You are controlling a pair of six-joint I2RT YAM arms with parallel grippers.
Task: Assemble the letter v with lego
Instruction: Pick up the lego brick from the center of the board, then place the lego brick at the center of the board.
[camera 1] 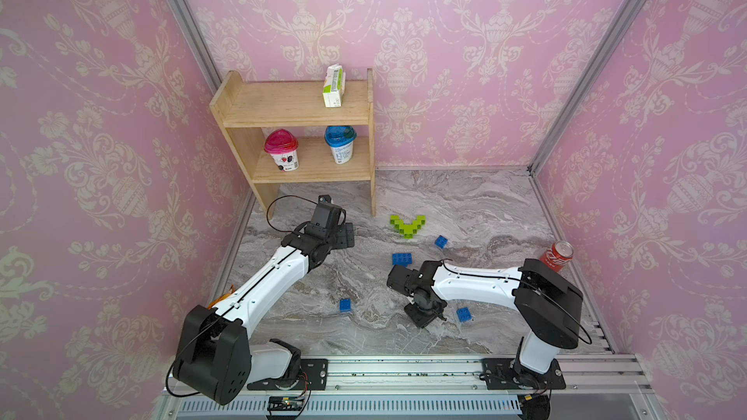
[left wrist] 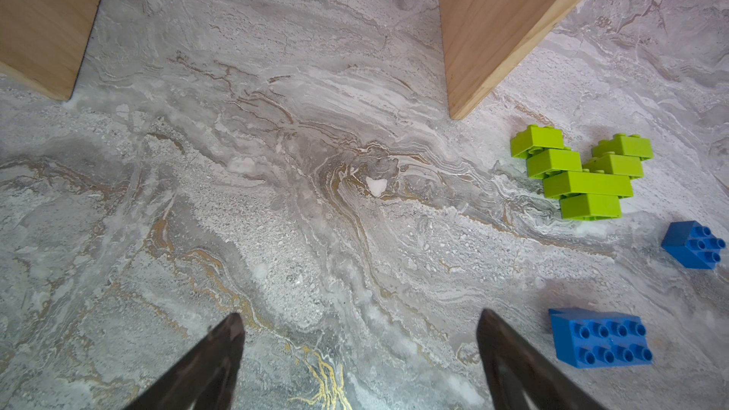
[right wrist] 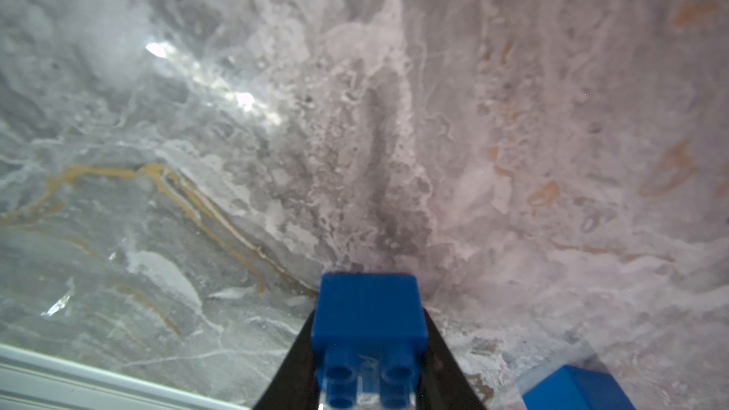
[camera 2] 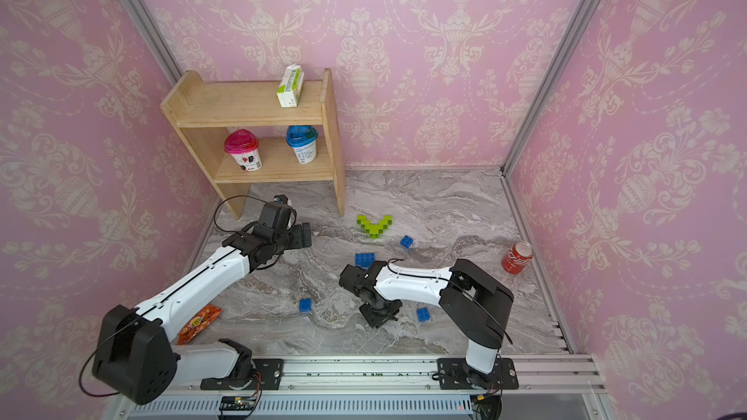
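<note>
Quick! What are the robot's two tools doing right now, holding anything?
Left tool: open, holding nothing.
Right tool: closed on a blue lego brick.

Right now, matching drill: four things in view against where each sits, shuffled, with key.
Things:
1. lime-green V
2. red can
3. carton
4. blue square brick

Places:
A. top board of the wooden shelf
B. between the fingers of the right gripper
C. on the table, by the right wall
D. on the table, beside the shelf's foot

Pairs: 1-D, 2-C, 3-A, 4-B
</note>
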